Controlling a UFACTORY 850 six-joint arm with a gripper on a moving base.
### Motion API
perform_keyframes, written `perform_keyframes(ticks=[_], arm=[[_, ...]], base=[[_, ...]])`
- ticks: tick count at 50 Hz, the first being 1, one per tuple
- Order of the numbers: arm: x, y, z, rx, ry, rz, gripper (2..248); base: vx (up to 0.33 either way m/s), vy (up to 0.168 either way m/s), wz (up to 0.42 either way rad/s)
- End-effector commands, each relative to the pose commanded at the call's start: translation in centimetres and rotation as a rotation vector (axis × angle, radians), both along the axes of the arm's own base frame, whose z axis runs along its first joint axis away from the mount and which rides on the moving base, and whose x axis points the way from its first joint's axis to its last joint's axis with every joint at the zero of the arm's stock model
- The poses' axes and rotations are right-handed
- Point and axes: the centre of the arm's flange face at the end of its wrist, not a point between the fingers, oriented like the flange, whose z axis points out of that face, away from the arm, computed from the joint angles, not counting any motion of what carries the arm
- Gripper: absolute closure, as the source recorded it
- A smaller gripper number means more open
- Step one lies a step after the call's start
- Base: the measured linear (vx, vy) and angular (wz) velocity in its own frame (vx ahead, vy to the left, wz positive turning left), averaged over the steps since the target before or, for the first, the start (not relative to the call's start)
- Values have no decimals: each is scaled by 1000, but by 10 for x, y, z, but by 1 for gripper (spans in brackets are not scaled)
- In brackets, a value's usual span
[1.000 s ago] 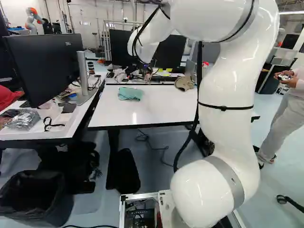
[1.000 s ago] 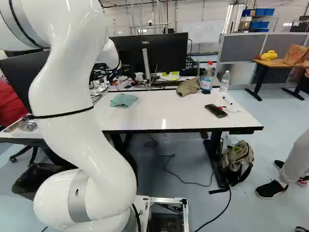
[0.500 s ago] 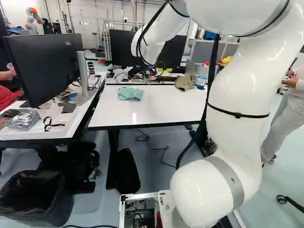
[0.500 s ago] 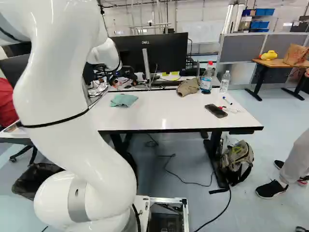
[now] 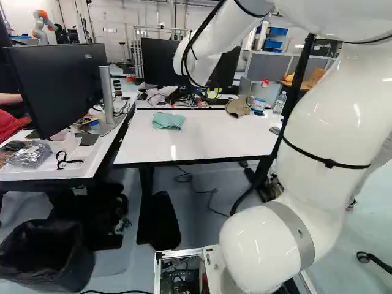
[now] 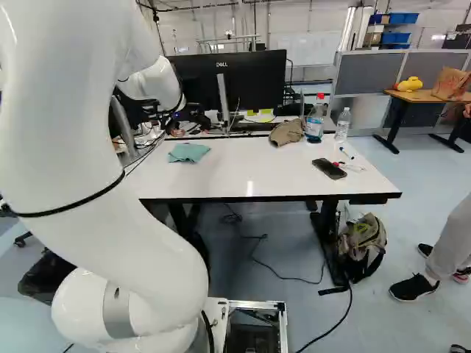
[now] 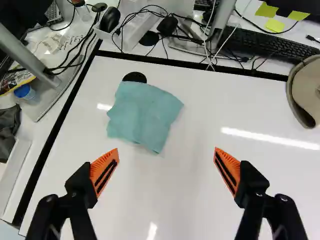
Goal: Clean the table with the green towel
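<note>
From where I stand, the job looks barely begun. The green towel (image 7: 144,116) lies rumpled on the white counter (image 6: 243,170), toward its far left corner in the right base view. The white arm (image 5: 321,131) reaches over, and its pincer (image 7: 166,154) is spread wide, holding nothing, with the cloth ahead of it and a little to one side. So the grasp, and I'd say all the wiping, is left to do. I can't tell whether any patch is clean. A cap (image 6: 287,132), two bottles (image 6: 315,122) and a phone (image 6: 329,169) sit on the counter too, and could hinder wide strokes.
</note>
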Motion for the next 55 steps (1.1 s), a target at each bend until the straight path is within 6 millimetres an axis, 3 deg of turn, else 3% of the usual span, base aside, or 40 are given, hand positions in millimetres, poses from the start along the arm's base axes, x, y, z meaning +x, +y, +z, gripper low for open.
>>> perform_keyframes(ticks=[38,55], arm=[[-78,-4,-2,0,-1,29,3],[-81,-4,-2,1,-3,29,3]], base=[[0,0,0],[0,0,0]])
